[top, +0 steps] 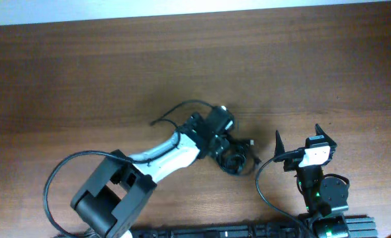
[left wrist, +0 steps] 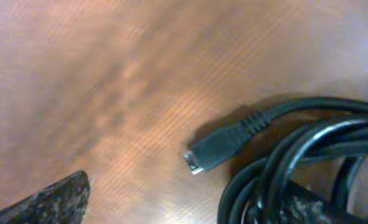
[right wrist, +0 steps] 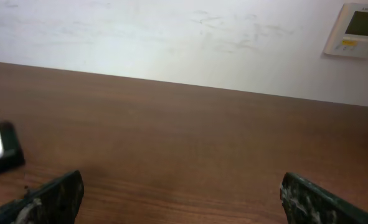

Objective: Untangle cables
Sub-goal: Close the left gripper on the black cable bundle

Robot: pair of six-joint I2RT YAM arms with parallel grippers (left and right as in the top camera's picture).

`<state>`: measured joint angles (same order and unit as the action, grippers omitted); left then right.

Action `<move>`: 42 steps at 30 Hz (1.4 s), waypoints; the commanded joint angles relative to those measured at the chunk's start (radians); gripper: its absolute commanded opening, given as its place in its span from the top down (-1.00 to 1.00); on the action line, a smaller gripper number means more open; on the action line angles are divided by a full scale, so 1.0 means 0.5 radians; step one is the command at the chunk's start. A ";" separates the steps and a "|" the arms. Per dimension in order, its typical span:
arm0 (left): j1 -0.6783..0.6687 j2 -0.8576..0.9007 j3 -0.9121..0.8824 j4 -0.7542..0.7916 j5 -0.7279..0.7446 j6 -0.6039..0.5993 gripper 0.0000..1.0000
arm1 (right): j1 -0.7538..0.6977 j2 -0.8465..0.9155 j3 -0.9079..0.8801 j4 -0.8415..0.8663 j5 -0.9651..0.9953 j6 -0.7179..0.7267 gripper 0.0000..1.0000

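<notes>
The black cables (top: 235, 158) lie in a loose coil on the wooden table (top: 83, 79), slightly right of its middle. The left gripper (left wrist: 177, 205) is right at the coil, its jaws spread wide and clamping nothing; a small plug (left wrist: 212, 151) lies flat between them, and loops cross one fingertip. The right gripper (top: 298, 135) is beside the bundle, apart from it, also wide open and empty.

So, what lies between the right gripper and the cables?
In the overhead view, mostly bare table; the arm's own black wire curves through the gap between the right gripper and the cables.
</notes>
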<state>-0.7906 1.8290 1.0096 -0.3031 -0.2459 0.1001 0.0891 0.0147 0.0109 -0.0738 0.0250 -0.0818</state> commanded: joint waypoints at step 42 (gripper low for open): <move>0.189 -0.434 0.073 -0.301 0.357 -1.609 -0.67 | -0.012 -0.014 -0.011 -0.014 -0.011 -0.001 -0.97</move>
<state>-0.6968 1.6249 1.0435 -0.4603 -0.0635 -0.5632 0.0891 0.0147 0.0109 -0.0738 0.0254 -0.0826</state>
